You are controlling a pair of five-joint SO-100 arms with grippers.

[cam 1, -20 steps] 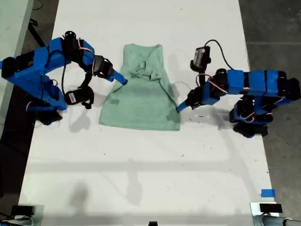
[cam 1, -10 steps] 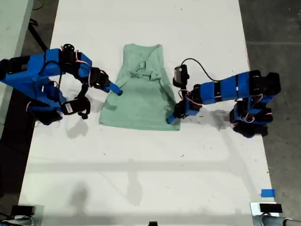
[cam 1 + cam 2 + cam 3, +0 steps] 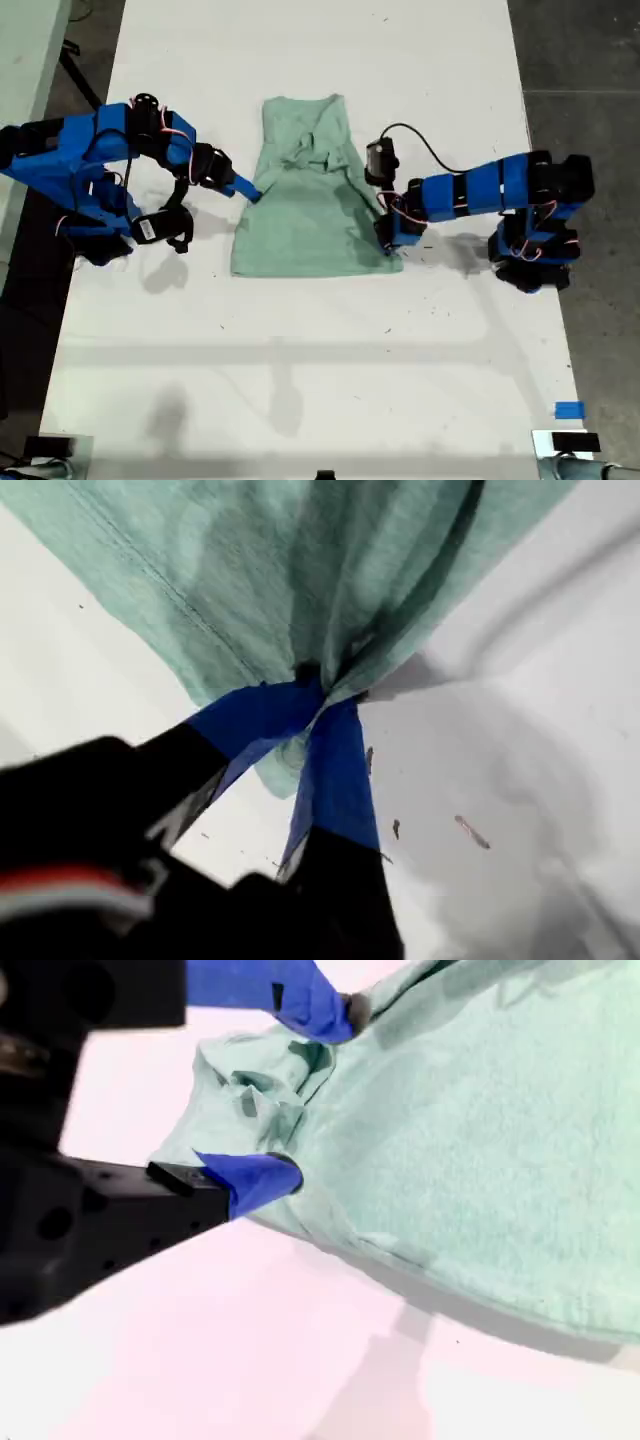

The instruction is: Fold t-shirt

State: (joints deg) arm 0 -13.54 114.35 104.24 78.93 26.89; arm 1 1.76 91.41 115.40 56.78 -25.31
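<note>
With my first claw (image 3: 316, 692) clamped on the pale mint-green cloth t-shirt's (image 3: 300, 220) five-o'clock hem corner, my second claw (image 3: 318, 1092), jaws apart and seemingly straddling the nine-o'clock edge, should pinch before both lift.

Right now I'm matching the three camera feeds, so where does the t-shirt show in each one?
Exterior view: the t-shirt lies mid-table, between the two arms.
First wrist view: the t-shirt spreads beyond my first hand, which pinches one corner.
Second wrist view: the t-shirt fills much of the picture, its edge inside my open second hand.
Shared landmark: the white table.
</note>
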